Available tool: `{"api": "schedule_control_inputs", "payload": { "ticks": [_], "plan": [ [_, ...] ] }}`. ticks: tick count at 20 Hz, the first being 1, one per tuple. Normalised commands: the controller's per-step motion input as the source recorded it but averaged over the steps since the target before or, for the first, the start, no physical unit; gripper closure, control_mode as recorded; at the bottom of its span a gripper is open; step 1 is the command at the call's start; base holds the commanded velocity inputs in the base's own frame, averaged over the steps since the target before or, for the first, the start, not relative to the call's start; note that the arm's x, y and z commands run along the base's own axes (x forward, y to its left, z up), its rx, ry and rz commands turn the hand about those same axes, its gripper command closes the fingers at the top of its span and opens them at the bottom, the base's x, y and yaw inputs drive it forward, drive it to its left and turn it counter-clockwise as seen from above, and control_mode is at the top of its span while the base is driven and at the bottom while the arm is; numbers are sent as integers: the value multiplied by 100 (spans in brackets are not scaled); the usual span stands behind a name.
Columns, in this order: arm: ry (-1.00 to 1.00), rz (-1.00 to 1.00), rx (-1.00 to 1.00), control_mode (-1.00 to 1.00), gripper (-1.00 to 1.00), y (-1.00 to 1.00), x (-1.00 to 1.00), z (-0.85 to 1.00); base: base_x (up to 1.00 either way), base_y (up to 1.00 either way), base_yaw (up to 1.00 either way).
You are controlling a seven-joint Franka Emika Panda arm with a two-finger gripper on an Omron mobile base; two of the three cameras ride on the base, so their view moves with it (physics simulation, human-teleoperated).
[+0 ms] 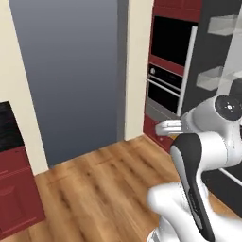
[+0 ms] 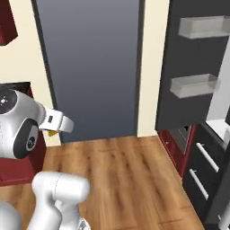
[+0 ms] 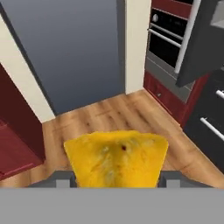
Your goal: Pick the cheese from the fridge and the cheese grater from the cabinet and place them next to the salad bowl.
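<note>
The cheese (image 3: 116, 158) sits pinched in the gripper (image 3: 114, 178) — a yellow wedge held up in the air over the wood floor (image 3: 109, 118). The fridge (image 2: 193, 76) door stands open nearby — the black oven (image 1: 166, 71) behind.

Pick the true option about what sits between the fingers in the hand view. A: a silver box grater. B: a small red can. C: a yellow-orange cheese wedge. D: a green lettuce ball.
C: the hand view shows the yellow-orange cheese sitting between the two grey fingers, above the wood floor.
</note>
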Motion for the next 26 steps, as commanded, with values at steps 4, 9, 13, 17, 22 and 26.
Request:
{"api": "schedule_control_inputs", "payload": {
  "ticks": [4,9,13,17,22,26],
  "plan": [
    [0,0,0,100,100,0,0,0,-11,100,43],
    [0,0,0,100,100,0,0,0,1,88,46],
    [0,0,0,100,100,0,0,0,42,16,69],
    [0,0,0,100,100,0,0,0,32,0,81],
    [0,0,0,100,100,0,0,0,22,0,79],
    [0,0,0,100,100,0,0,0,34,1,69]
  ]
}}
